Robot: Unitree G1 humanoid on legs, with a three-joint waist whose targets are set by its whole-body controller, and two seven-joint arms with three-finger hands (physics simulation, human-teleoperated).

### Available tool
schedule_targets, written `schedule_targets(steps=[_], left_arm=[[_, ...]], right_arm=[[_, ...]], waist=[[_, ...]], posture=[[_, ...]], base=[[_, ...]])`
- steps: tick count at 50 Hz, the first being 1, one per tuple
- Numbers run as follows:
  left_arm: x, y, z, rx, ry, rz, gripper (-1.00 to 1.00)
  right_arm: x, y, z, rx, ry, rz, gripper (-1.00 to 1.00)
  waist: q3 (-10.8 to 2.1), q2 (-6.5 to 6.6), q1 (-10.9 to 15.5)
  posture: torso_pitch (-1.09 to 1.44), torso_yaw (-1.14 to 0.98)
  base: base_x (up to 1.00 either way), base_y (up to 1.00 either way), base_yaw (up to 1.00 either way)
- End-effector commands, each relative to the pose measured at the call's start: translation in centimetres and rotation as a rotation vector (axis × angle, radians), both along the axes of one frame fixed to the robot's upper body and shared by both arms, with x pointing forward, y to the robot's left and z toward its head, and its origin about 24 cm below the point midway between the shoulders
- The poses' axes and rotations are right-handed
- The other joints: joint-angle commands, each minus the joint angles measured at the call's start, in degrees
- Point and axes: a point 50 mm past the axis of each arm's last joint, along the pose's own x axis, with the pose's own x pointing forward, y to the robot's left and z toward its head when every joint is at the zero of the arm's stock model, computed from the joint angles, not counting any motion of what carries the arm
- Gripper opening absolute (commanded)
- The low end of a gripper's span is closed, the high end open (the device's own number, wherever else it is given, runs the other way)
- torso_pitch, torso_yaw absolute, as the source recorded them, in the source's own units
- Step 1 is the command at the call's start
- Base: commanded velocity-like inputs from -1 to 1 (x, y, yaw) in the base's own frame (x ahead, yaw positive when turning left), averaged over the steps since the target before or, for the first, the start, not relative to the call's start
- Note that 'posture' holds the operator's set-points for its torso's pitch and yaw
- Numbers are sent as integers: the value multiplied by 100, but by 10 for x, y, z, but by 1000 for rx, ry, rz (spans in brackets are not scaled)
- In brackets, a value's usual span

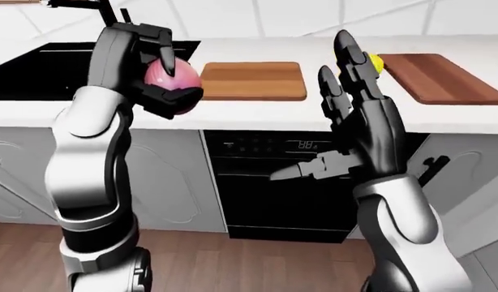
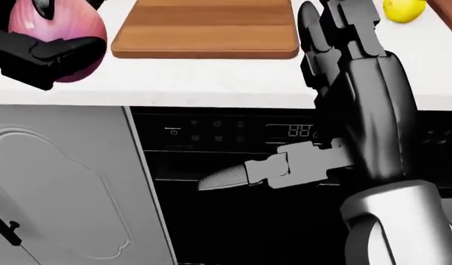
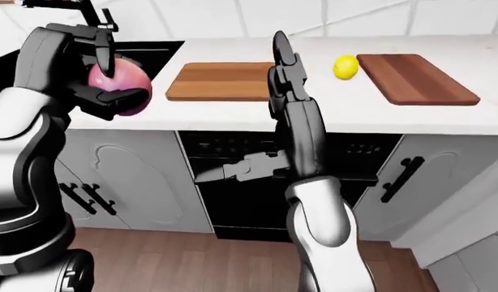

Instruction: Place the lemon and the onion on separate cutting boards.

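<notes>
Pink-red onion (image 1: 169, 78) gripped in left hand (image 1: 147, 67), fingers wrapped round it, held above white counter (image 1: 257, 112) edge, just left of lighter wooden cutting board (image 3: 221, 81). Right hand (image 1: 350, 79) raised, fingers extended and spread, holding nothing; thumb sticks out to view left over black oven front (image 1: 277, 182). Yellow lemon (image 3: 345, 67) rests on counter betw. the two boards, near left edge of darker cutting board (image 3: 415, 79), not on it. Black sink (image 1: 38, 73) at upper left, left-eye view. Lower cabinets grey; wood floor (image 3: 192, 255) below.
</notes>
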Motion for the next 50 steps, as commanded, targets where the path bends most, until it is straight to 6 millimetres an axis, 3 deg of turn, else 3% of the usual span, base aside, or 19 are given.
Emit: schedule_targets(steps=[1,5,7,9,13,17,19,21,23,29,32,33,34,39,41,46,48,49,50], left_arm=[[-7,-5,19,15,-91,-20,-100],[-8,-5,19,15,-92,-20,-100],[-8,-4,19,14,-92,-18,-100],[-8,-3,18,11,-93,-18,-100],[-8,-3,19,11,-94,-18,-100],[-8,-3,19,10,-95,-16,-100],[-8,-4,20,11,-96,-17,-100],[-8,-4,21,12,-96,-19,-100],[-7,-4,20,14,-96,-19,-100],[-9,-4,20,12,-96,-18,-100],[-8,-3,19,12,-96,-17,-100],[-8,-2,20,13,-97,-14,-100],[-9,0,21,10,-99,-11,-100],[-9,1,20,8,-98,-8,-100],[-9,1,18,8,-96,-8,-100],[-7,0,17,9,-95,-10,-100],[-8,-1,19,6,-99,-9,-100],[-8,-2,19,7,-99,-10,-100],[-8,-2,19,8,-97,-12,-100]], right_arm=[[-6,-3,10,14,-74,-13,100],[-7,-3,11,13,-74,-16,100],[-6,-2,11,10,-70,-18,100],[-6,-3,10,9,-72,-18,100],[-6,-3,11,7,-73,-19,100],[-7,-2,11,14,-79,-13,100],[-8,-3,11,24,-80,-6,100],[-9,-3,13,49,-79,19,100],[-9,-3,13,44,-81,20,100],[-8,-2,11,37,-77,19,100],[-9,-1,11,32,-75,23,100],[-9,0,11,15,-76,16,100],[-10,1,11,10,-78,13,100],[-4,1,6,-13,-65,-6,100],[-4,0,6,-12,-64,-6,100],[-5,-1,6,2,-63,-7,100],[-4,-2,6,4,-60,-9,100],[-5,-2,5,4,-61,-9,100],[-5,-3,5,5,-60,-9,100]], waist=[[-151,-5,-57],[-81,-287,-15],[-310,-519,39],[-269,-411,56],[-271,-437,28],[-82,-183,9],[-290,-1,-55],[-205,-114,-35],[-398,-155,-22],[-375,-240,26],[-353,-428,117],[-357,-614,145],[-369,-510,189],[-399,-527,104],[-167,-461,41],[-120,-178,-5],[-221,133,-27],[-293,167,-14],[-160,103,-6]], posture=[[0,0],[0,0],[0,0],[0,0],[0,0],[0,0],[0,0],[0,0],[0,0],[0,0],[0,0],[0,0],[0,0],[0,0],[0,0],[0,0],[0,0],[0,0],[0,0]], base=[[0,0,0],[0,0,0],[7,0,0],[18,0,0],[23,0,0],[21,0,0],[0,0,0],[0,0,0],[0,0,-10],[0,0,-58],[0,0,-49],[0,0,0],[0,0,0],[9,0,0],[46,0,0],[47,0,0],[47,0,0],[48,0,0],[47,0,0]])
